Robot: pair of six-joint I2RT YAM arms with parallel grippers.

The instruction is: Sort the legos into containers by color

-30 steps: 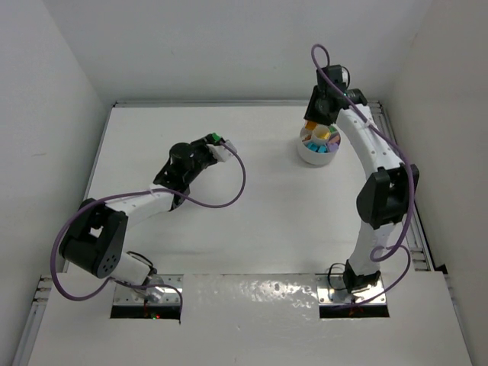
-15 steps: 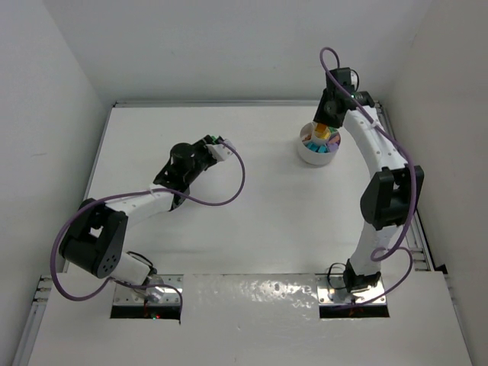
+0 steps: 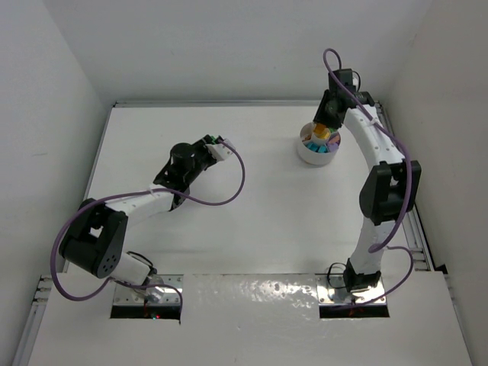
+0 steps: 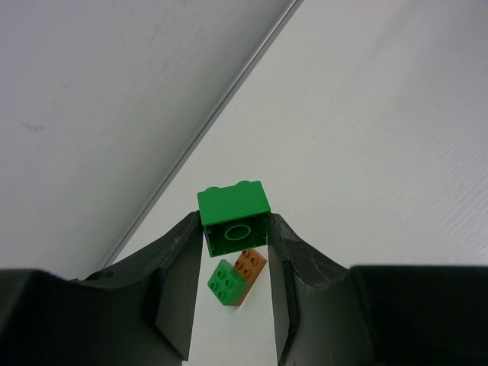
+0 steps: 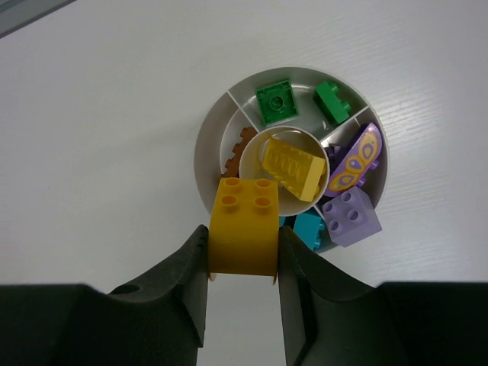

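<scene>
Right gripper (image 5: 242,238) is swinging rightward since a second ago and is now hanging over the white dish (image 5: 204,149).
It is clamping an orange-yellow brick (image 5: 244,217) over the dish's edge (a yellow brick (image 5: 293,169) is lying in the centre cup (image 5: 248,156)). The left gripper (image 4: 235,232) is pinching a green brick (image 4: 235,207) above the table (image 4: 381,152), over a green-and-orange pair (image 4: 235,278) lying there.
</scene>
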